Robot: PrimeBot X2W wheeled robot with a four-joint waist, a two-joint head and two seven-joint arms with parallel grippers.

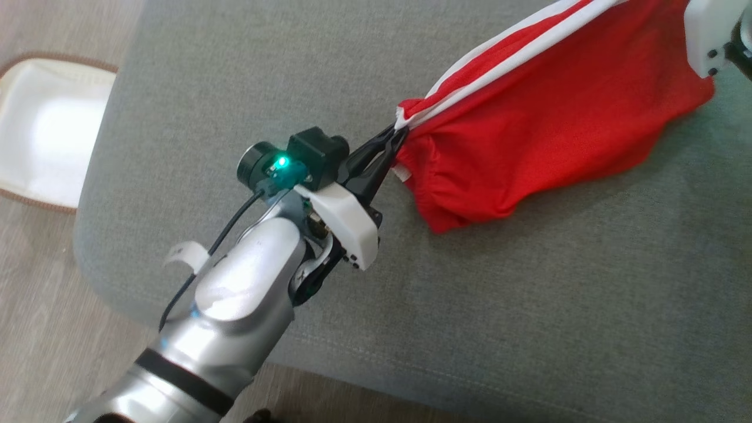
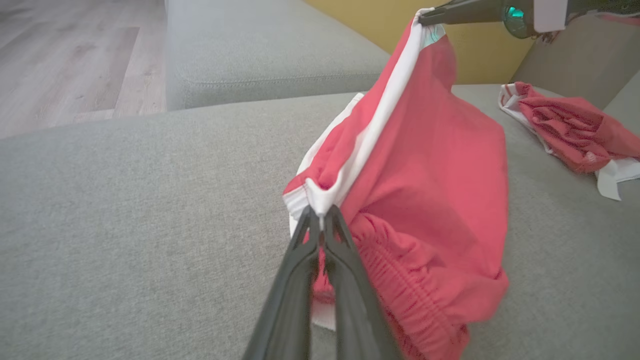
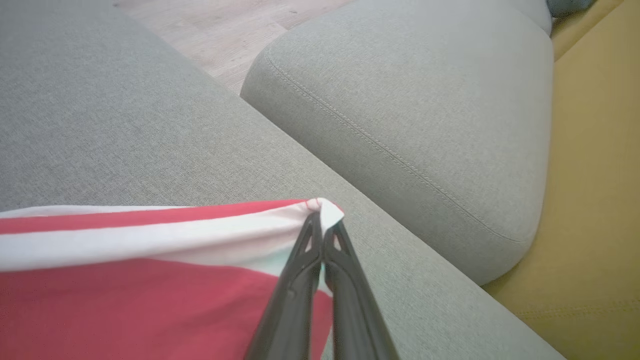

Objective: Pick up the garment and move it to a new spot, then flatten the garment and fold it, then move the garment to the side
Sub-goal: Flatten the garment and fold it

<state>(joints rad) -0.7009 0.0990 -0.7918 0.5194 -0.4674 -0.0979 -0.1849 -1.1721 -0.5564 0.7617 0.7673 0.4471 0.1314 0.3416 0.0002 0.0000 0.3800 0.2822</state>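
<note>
Grey woven upholstery, fine-grained and matte, covers the broad sofa seat (image 1: 529, 305). Beside it sits a rounded grey cushion (image 3: 400, 100) with a stitched seam along its edge. Past that cushion lie pale wood-plank flooring (image 2: 60, 60) and a smooth mustard-yellow surface (image 3: 600, 200).

Above the seat hangs the red knit garment with white side stripes (image 1: 558, 117), stretched between the two arms. Its striped edge is pulled into a taut line, while the red body sags below in soft folds. A gathered, ribbed elastic band puckers at the lower end. Whether the lowest fold touches the seat is unclear.

The left gripper (image 1: 392, 138) has its two slim dark fingers pinched together on a white-striped corner of the garment. The right gripper (image 3: 322, 220) is likewise clamped on the opposite striped corner, where the cloth bunches into a small white nub at its tips.

Farther along the seat, a second crumpled red and white cloth (image 2: 570, 125) lies in a wrinkled heap. On the floor by the sofa rests a white pad with a brown border (image 1: 47, 129).
</note>
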